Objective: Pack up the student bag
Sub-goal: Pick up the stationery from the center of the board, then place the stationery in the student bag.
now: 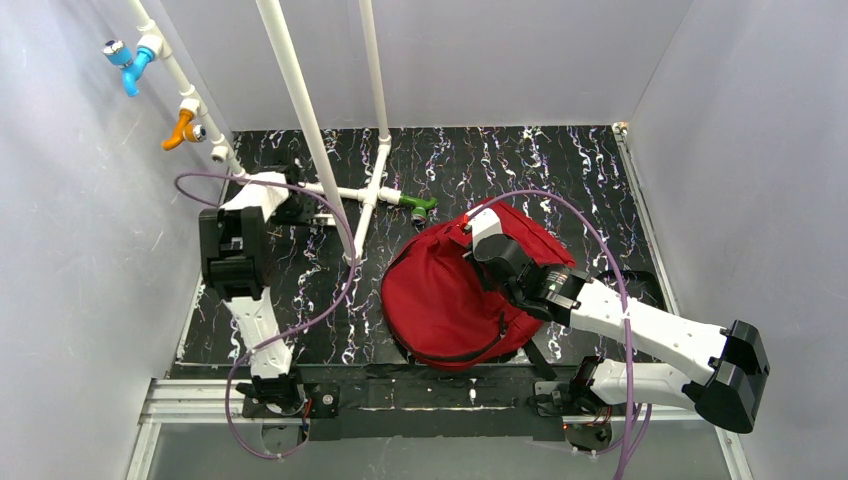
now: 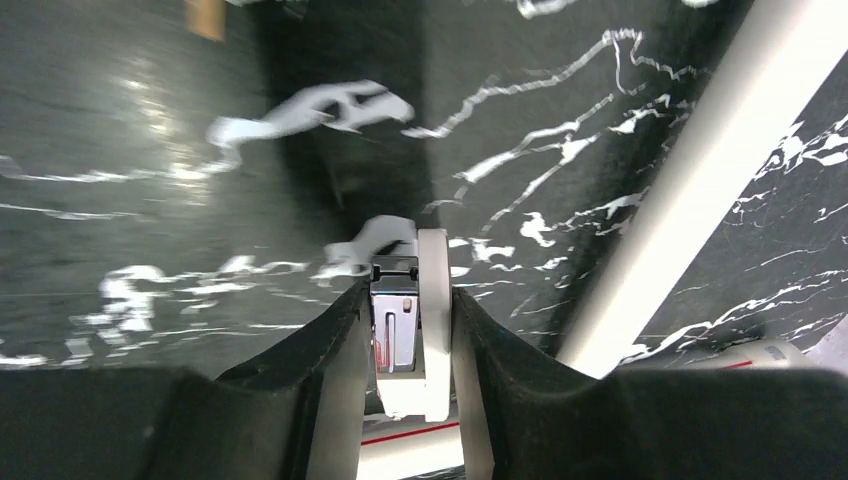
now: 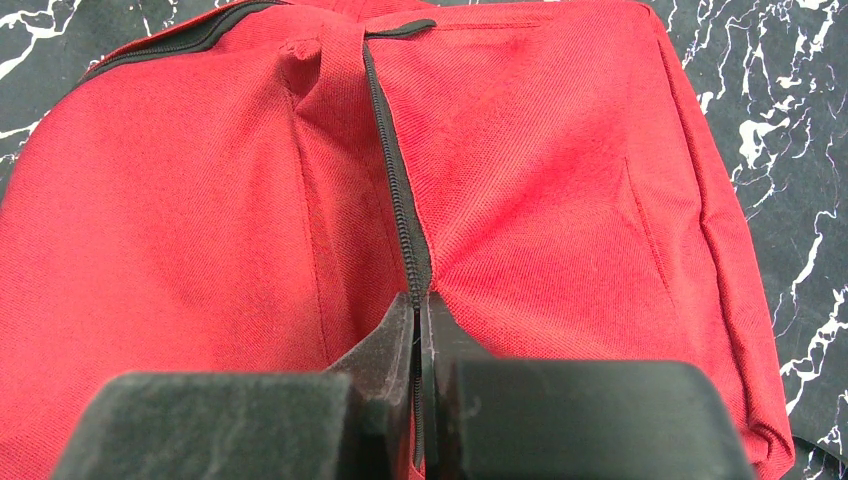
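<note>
Right hand (image 3: 420, 312), closed on the zipper (image 3: 392, 180) of the student bag (image 1: 440, 290), probably to work its opening; the bag lies on the counter (image 1: 560, 170), near right. Left hand (image 2: 410, 292) clamps a small white-and-chrome item (image 2: 398, 325).

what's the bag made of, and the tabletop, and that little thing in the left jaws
Bag: woven fabric, matte dark red; a diagonal weave and soft folds show. Its zipper, pinched in the right jaws, is black, probably a plastic coil.
Tabletop: black with white veins, marble-look; possibly a printed sheet.
Little thing in the left jaws: seemingly white plastic beside shiny chrome-like metal.
</note>
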### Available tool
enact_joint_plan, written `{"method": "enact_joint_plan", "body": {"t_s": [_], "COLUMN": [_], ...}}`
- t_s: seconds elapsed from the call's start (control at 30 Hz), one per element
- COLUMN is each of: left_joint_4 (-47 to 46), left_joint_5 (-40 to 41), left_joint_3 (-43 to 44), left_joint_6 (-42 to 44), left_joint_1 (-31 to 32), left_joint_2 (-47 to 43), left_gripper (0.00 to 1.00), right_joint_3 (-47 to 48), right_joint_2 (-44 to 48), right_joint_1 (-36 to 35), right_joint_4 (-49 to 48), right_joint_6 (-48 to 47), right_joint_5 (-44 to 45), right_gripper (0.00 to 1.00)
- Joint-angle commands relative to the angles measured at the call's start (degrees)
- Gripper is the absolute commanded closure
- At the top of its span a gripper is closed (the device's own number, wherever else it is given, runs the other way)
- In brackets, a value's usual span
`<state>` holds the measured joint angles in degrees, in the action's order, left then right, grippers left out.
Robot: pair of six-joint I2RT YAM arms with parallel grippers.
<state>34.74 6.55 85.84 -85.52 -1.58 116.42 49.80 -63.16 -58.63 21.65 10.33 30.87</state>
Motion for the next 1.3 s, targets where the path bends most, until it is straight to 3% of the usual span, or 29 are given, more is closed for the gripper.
{"method": "enact_joint_plan", "body": {"t_s": [0.0,0.13,0.37,0.53,0.63,0.73,0.83,0.97,1.17,1.27], "left_joint_4": [3.8,3.7,10.3,7.7,0.8,-8.6,-16.5,-35.8,-39.2,-45.4], "left_joint_5": [7.6,9.8,1.7,-25.9,-41.2,-49.4,-43.0,-36.5,-17.3,-13.0], "left_joint_3": [-6.8,-16.5,-23.1,-29.2,-35.8,-41.7,-44.6,-51.6,-46.3,-45.3], "left_joint_6": [8.3,17.1,39.3,55.0,52.1,44.1,37.3,27.0,30.3,28.6], "left_joint_1": [-3.8,-6.0,-7.0,-6.9,-6.8,-2.3,12.7,26.3,45.8,49.6], "left_joint_2": [-15.0,-28.0,-48.7,-62.7,-69.0,-72.0,-74.1,-72.8,-61.9,-56.2], "left_gripper": [0.72,0.73,0.73,0.73,0.77,0.82,0.79,0.79,0.82,0.84], "right_joint_3": [0.5,0.9,1.6,1.5,2.1,2.4,2.4,3.2,4.4,4.5], "right_joint_2": [0.5,-0.1,-1.4,-1.9,-2.2,-1.8,-1.1,-0.2,1.4,1.8], "right_joint_1": [-0.4,-0.4,-0.4,-0.4,-0.4,-0.4,-0.4,-0.4,-0.4,-0.4], "right_joint_4": [-4.0,-3.9,-3.7,-3.9,-3.4,-3.3,-3.4,-3.1,-3.4,-3.5], "right_joint_6": [0.4,-0.1,-1.1,-0.9,-0.5,0.5,1.3,2.0,2.8,3.0], "right_joint_5": [-0.7,-0.9,-0.4,-0.3,-1.0,-2.0,-2.7,-2.8,-3.2,-3.4], "right_gripper": [0.99,0.99,0.99,0.99,0.99,0.99,0.99,0.99,0.99,0.99]}}
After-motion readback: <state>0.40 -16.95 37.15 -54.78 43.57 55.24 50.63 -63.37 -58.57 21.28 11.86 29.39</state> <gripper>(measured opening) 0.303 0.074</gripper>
